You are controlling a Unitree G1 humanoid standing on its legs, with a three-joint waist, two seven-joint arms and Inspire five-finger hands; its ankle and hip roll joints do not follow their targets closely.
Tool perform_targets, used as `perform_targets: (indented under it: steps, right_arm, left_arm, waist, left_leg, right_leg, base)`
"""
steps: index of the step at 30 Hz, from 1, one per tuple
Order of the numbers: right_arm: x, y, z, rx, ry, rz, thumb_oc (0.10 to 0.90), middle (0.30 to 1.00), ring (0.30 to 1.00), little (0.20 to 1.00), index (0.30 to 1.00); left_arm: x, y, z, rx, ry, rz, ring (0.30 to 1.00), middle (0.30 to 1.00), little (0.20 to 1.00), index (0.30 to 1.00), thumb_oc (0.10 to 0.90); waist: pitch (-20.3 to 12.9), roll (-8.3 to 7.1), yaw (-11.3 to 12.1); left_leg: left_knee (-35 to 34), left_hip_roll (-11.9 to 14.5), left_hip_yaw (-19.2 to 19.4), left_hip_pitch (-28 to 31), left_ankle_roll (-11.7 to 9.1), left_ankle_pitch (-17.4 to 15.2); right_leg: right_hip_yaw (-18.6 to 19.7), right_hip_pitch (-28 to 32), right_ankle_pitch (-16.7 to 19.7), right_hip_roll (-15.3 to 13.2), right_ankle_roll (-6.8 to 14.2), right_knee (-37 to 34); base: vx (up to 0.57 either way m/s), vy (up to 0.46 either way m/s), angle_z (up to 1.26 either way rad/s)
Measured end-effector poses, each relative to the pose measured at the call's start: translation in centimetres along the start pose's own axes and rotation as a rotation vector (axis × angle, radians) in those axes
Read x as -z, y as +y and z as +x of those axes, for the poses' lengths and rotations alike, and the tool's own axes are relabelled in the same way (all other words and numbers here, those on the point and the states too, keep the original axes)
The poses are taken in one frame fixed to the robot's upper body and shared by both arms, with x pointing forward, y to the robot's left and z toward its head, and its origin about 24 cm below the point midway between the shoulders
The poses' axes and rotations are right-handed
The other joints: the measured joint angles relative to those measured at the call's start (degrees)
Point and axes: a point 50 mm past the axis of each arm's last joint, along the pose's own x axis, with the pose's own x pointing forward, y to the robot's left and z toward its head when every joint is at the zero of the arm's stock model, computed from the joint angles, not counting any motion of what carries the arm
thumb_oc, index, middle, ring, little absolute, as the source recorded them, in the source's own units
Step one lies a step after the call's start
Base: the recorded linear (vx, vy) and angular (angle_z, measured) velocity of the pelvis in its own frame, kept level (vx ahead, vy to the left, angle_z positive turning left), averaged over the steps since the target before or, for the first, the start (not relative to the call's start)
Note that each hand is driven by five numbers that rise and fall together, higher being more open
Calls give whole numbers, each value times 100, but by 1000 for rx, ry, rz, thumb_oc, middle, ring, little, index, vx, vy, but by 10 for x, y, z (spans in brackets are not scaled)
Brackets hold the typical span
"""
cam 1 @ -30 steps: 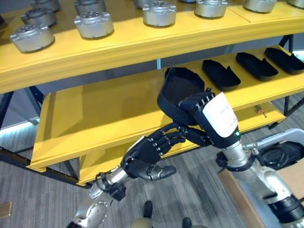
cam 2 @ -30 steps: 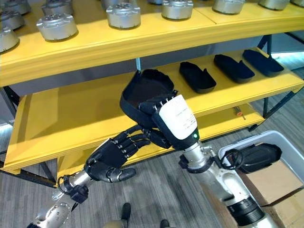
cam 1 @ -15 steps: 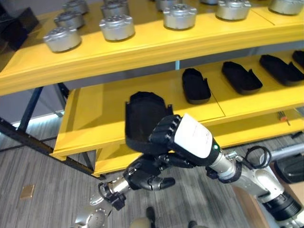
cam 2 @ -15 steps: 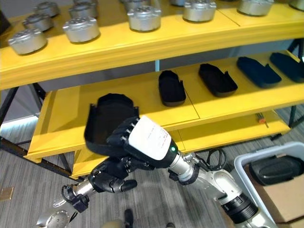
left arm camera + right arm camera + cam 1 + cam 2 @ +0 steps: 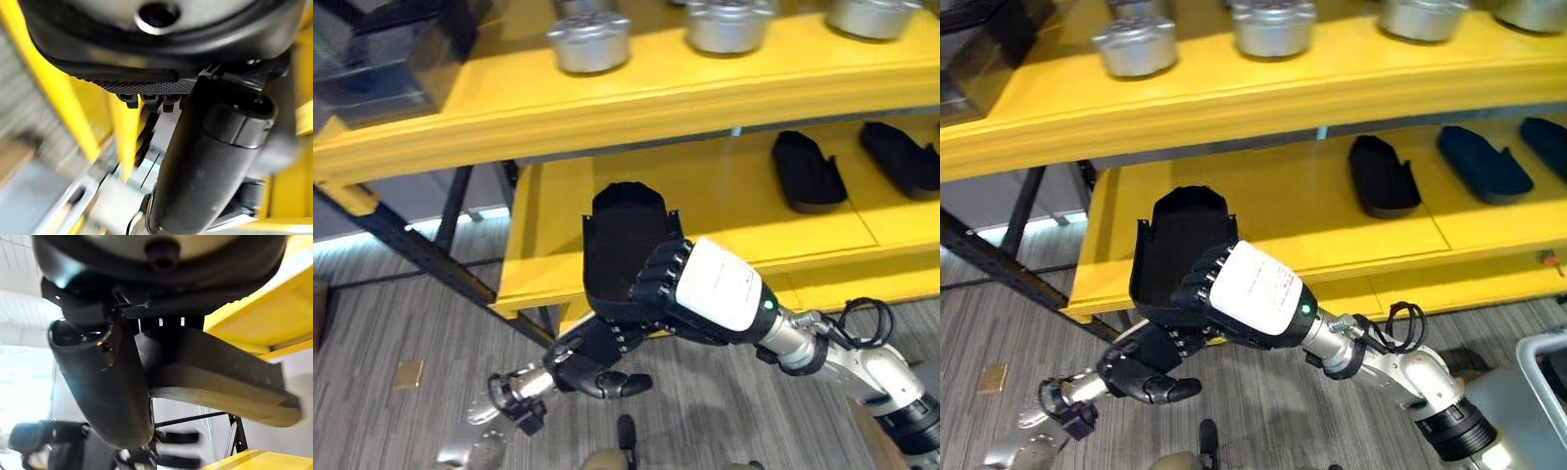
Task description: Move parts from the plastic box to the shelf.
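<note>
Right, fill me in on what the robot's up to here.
The right robot hand grips a black tray-shaped part, holding it at the front of the yellow middle shelf, left of the black parts already laid there. The left robot hand hangs below with spread fingers. Silver parts sit on the shelf above.

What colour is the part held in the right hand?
Black; the part in the right hand shows best in the right eye view.

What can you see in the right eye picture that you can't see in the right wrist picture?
Right eye alone: silver round parts on the yellow top shelf, three more black parts lying on the middle shelf, and the left hand low in front. Right wrist alone: the underside of the black part from close up. Both: the right hand gripping that black part.
</note>
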Motion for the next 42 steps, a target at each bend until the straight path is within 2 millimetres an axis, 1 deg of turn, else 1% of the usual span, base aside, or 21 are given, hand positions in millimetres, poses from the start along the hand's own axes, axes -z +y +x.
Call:
perform_targets:
  steps: [1, 2, 3, 4, 9, 12, 13, 14, 15, 16, 18, 19, 20, 21, 23, 25, 26, 29, 30, 35, 42]
  right_arm:
    - [2, 0, 0, 0, 19, -8, 400, 300, 300, 300, 300]
    - [4, 0, 0, 3, 37, -15, 400, 300, 300, 300, 300]
    - [5, 0, -1, 7, 53, -18, 400, 300, 300, 300, 300]
    - [8, 1, -4, 9, 100, -27, 400, 300, 300, 300, 300]
    - [18, 7, -15, 1, 213, -40, 400, 300, 300, 300, 300]
    - [32, 19, -26, -20, 336, -44, 400, 300, 300, 300, 300]
    - [37, 22, -29, -30, 368, -49, 400, 300, 300, 300, 300]
    - [40, 24, -33, -44, 401, -54, 400, 300, 300, 300, 300]
    - [44, 27, -38, -58, 436, -58, 400, 300, 300, 300, 300]
    - [46, 30, -41, -73, 464, -62, 400, 300, 300, 300, 300]
    - [50, 30, -45, -83, 497, -75, 400, 300, 300, 300, 300]
    - [54, 29, -45, -73, 518, -79, 400, 300, 300, 300, 300]
    - [55, 29, -44, -61, 529, -79, 400, 300, 300, 300, 300]
    - [59, 29, -46, -45, 561, -71, 400, 300, 300, 300, 300]
    - [64, 31, -54, -66, 597, -63, 400, 300, 300, 300, 300]
    - [70, 37, -64, -94, 645, -55, 400, 300, 300, 300, 300]
    - [73, 42, -72, -127, 680, -55, 400, 300, 300, 300, 300]
    - [78, 48, -83, -177, 720, -61, 400, 300, 300, 300, 300]
    - [85, 50, -79, -229, 693, -77, 400, 300, 300, 300, 300]
    - [92, 54, -71, -375, 593, -102, 400, 300, 300, 300, 300]
    - [88, 73, -71, -525, 493, -79, 400, 300, 300, 300, 300]
  left_arm:
    - [-9, 3, -5, -30, 12, 70, 1000, 1000, 1000, 1000, 900]
    - [-17, 5, -9, -60, 27, 134, 1000, 1000, 1000, 1000, 900]
    - [-24, 7, -12, -89, 36, 190, 1000, 1000, 1000, 1000, 900]
    - [-36, 8, -16, -135, 30, 265, 1000, 1000, 1000, 1000, 900]
    - [-61, 8, -23, -229, -17, 476, 1000, 1000, 1000, 1000, 900]
    - [-74, 6, -23, -261, -23, 678, 1000, 1000, 1000, 1000, 900]
    - [-76, 4, -22, -256, -32, 693, 1000, 1000, 1000, 1000, 900]
    - [-77, 3, -20, -249, -42, 699, 1000, 1000, 1000, 1000, 900]
    - [-79, 2, -17, -243, -49, 718, 1000, 1000, 1000, 1000, 900]
    - [-80, 3, -15, -236, -47, 737, 1000, 1000, 1000, 1000, 900]
    - [-83, 3, -12, -226, -45, 750, 1000, 1000, 1000, 1000, 900]
    - [-83, 3, -10, -221, -41, 753, 1000, 1000, 1000, 1000, 900]
    - [-82, 3, -9, -217, -38, 753, 1000, 1000, 1000, 1000, 900]
    - [-80, 2, -6, -207, -31, 744, 1000, 1000, 1000, 1000, 900]
    - [-74, 0, -9, -209, -19, 724, 1000, 1000, 1000, 1000, 900]
    - [-71, -2, -8, -208, -28, 706, 1000, 1000, 1000, 1000, 900]
    - [-70, -5, -5, -207, -61, 681, 1000, 1000, 1000, 1000, 900]
    - [-68, -8, 1, -187, -99, 651, 1000, 1000, 1000, 1000, 900]
    - [-65, -9, 2, -176, -93, 642, 1000, 1000, 1000, 1000, 900]
    - [-65, -10, 2, -147, -102, 605, 1000, 1000, 1000, 1000, 900]
    - [-63, -11, 2, -120, -107, 572, 1000, 1000, 1000, 1000, 900]
  waist:
    - [-15, -89, 125]
    - [-12, -116, 203]
    - [-12, -117, 216]
    - [-14, -122, 310]
    - [-46, -200, 545]
    - [-62, -229, 652]
    - [-66, -235, 685]
    - [-68, -209, 657]
    - [-58, -163, 541]
    - [-57, -148, 458]
    - [-74, -173, 413]
    - [-125, -261, 413]
    - [-131, -260, 396]
    - [-134, -251, 284]
    - [-181, -170, 279]
    - [-214, -118, 249]
    - [-242, -67, 206]
    - [-249, -53, 138]
    - [-252, -46, 108]
    - [-285, 8, 158]
    - [-302, 24, 406]
  left_leg:
    - [-1, -63, 12, 4, 5, -6]
    - [-4, -102, 13, 1, 9, -8]
    - [-13, -99, -5, -13, 5, -5]
    - [-15, -100, -92, -14, 7, 3]
    - [-5, -114, -165, -15, 18, -6]
    - [29, -106, -159, 8, 89, -53]
    - [41, -119, -154, -10, 118, -59]
    - [-5, -77, -315, 13, 188, -66]
    - [-26, 2, -465, -13, 222, -19]
    - [-27, 69, -596, -36, 210, 5]
    - [-33, 66, -681, -115, 175, -16]
    - [-32, 20, -692, -170, 167, -22]
    - [-35, -16, -700, -208, 163, -23]
    - [-38, -37, -725, -242, 141, -18]
    - [-53, 89, -725, -214, 17, -19]
    - [-52, 192, -726, -168, -37, -28]
    - [-33, 285, -720, -147, -192, 16]
    - [-29, 367, -699, -4, -245, 8]
    - [-29, 383, -690, 4, -255, 3]
    - [-29, 397, -702, 22, -302, -23]
    - [-30, 378, -712, 95, -334, -65]
  right_leg:
    - [-280, 85, 43, -10, 7, -109]
    - [-336, 112, 92, -14, 55, -174]
    - [-381, 126, 116, -4, 49, -160]
    - [-447, 142, 136, -1, 37, -90]
    - [-623, 116, 177, -13, 4, 98]
    - [-796, -151, 192, -131, -1, 720]
    - [-784, -295, 217, -186, -16, 964]
    - [-682, -480, 67, -151, -25, 1286]
    - [-355, -609, -335, 167, -123, 1407]
    - [22, -632, -559, 561, -230, 1091]
    - [314, -718, -516, 942, -270, 417]
    - [456, -843, -316, 992, -323, -35]
    - [535, -937, -59, 976, -346, -195]
    - [713, -900, 244, 966, -304, -332]
    - [663, -728, 399, 1108, -377, -580]
    - [609, -555, 470, 1225, -463, -838]
    - [555, -517, 470, 1315, -503, -842]
    - [505, -381, 371, 1394, -561, -847]
    - [517, -387, 367, 1409, -564, -846]
    - [466, -345, 342, 1416, -566, -885]
    - [454, -267, 322, 1398, -563, -847]
  base:
    - [9, 160, 10]
    - [5, 152, 11]
    - [3, 185, 25]
    - [-2, 157, 33]
    - [16, 112, 13]
    - [5, 23, 1]
    - [28, -82, -1]
    - [39, -115, 25]
    - [41, -116, 48]
    - [47, -118, 59]
    - [68, -130, 35]
    - [85, -154, 19]
    - [107, -210, 34]
    - [101, -188, 38]
    - [108, -172, 17]
    - [138, -175, -2]
    - [157, -187, 2]
    - [116, -169, -2]
    - [125, -173, -5]
    - [61, -79, 4]
    - [57, -72, 1]
